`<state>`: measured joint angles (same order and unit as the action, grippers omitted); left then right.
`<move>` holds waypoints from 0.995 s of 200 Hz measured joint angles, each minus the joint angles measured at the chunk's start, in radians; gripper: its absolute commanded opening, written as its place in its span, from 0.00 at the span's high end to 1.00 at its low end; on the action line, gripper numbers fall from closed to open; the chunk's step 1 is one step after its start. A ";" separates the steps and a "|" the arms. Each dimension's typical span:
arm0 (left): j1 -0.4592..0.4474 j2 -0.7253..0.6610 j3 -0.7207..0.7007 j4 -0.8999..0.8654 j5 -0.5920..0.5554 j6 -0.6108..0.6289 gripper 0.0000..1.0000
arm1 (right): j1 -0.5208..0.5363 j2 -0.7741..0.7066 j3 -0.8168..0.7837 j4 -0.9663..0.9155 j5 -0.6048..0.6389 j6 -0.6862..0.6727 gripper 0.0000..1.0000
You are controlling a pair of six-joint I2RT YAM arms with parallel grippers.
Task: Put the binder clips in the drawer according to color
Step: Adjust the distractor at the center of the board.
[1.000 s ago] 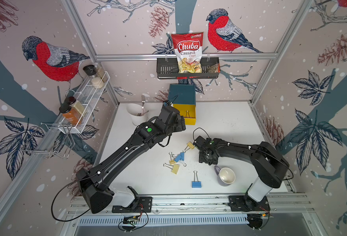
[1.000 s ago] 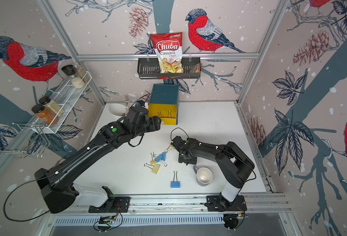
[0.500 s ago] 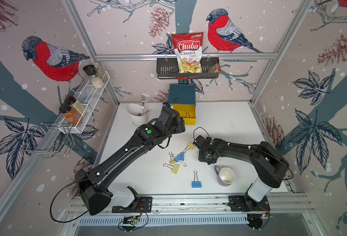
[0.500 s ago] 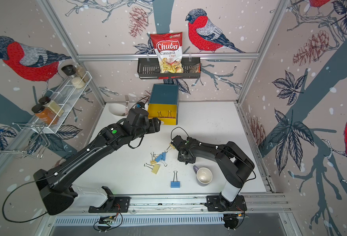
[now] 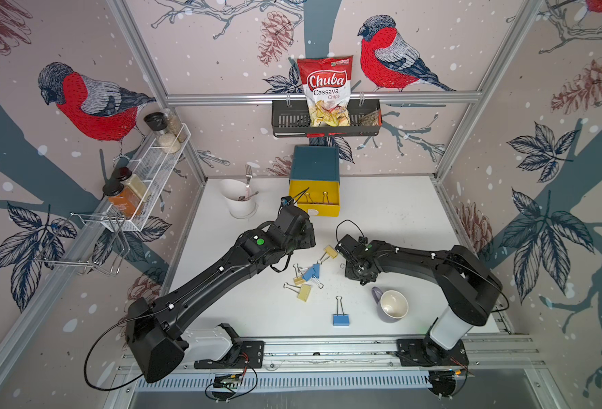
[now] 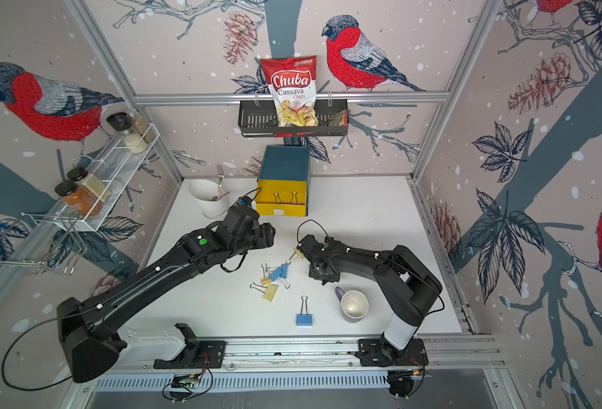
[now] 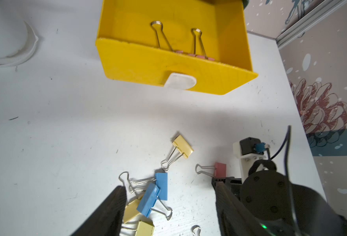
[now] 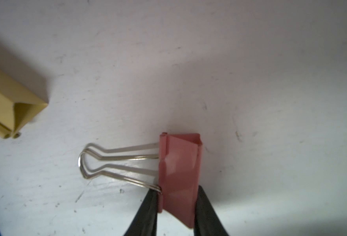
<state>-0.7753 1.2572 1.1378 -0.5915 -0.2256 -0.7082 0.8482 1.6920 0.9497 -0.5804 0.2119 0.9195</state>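
The drawer chest [image 5: 315, 164] stands at the back with its yellow top drawer [image 7: 148, 67] pulled out. Two pink binder clips [image 7: 197, 56] lie inside it. My right gripper [image 8: 177, 192] is shut on a pink binder clip [image 8: 179, 169] that rests on the table, one finger pressed to each side of its body. In both top views that clip is hidden under the right gripper [image 5: 358, 273]. My left gripper [image 7: 169, 187] hangs open above a cluster of blue clips [image 7: 161, 186] and yellow clips [image 5: 304, 292]. Another yellow clip [image 5: 329, 252] lies between the arms. A lone blue clip [image 5: 341, 319] lies nearer the front.
A lilac mug [image 5: 391, 305] stands just in front of the right arm. A white cup with a fork [image 5: 241, 200] is left of the drawer. A black wall basket [image 5: 326, 122] with a chips bag hangs above the chest. A wire spice rack [image 5: 151, 170] is on the left wall.
The right gripper's fingers have closed in onto the pink clip. The left arm has drawn back a little from the drawer, toward the clip cluster.
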 measured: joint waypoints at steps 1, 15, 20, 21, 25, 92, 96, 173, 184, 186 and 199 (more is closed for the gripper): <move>0.000 -0.002 -0.003 0.001 0.001 0.000 0.28 | 0.000 0.000 0.000 -0.001 0.001 0.000 0.72; 0.000 -0.027 -0.053 0.014 0.018 -0.016 0.29 | 0.000 -0.003 0.000 -0.016 0.011 0.000 0.74; 0.000 -0.034 -0.072 0.022 0.019 -0.021 0.29 | 0.000 -0.003 0.001 -0.021 0.015 -0.001 0.74; 0.000 -0.035 -0.074 0.023 0.019 -0.021 0.29 | 0.000 -0.004 0.002 -0.023 0.016 -0.001 0.74; 0.000 -0.040 -0.085 0.026 0.023 -0.021 0.29 | 0.000 -0.004 0.003 -0.027 0.018 -0.001 0.74; -0.035 -0.079 -0.266 0.098 0.068 -0.072 0.29 | 0.002 -0.052 0.053 -0.089 0.065 -0.005 0.75; -0.037 -0.081 -0.275 0.101 0.069 -0.077 0.29 | 0.002 -0.061 0.061 -0.097 0.071 -0.005 0.75; -0.083 -0.116 -0.389 0.162 0.100 -0.134 0.29 | -0.018 -0.200 0.415 -0.315 0.210 -0.058 0.75; -0.090 -0.120 -0.396 0.165 0.099 -0.151 0.30 | -0.018 -0.187 0.501 -0.335 0.220 -0.078 0.75; -0.091 -0.121 -0.397 0.166 0.099 -0.152 0.30 | -0.017 -0.184 0.516 -0.340 0.221 -0.084 0.75; -0.095 -0.129 -0.405 0.169 0.098 -0.159 0.30 | -0.017 -0.142 0.632 -0.354 0.223 -0.114 0.75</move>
<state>-0.8700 1.1278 0.7330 -0.4221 -0.1272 -0.8669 0.8310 1.5497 1.5814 -0.9344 0.4351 0.8055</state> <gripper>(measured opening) 0.706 0.300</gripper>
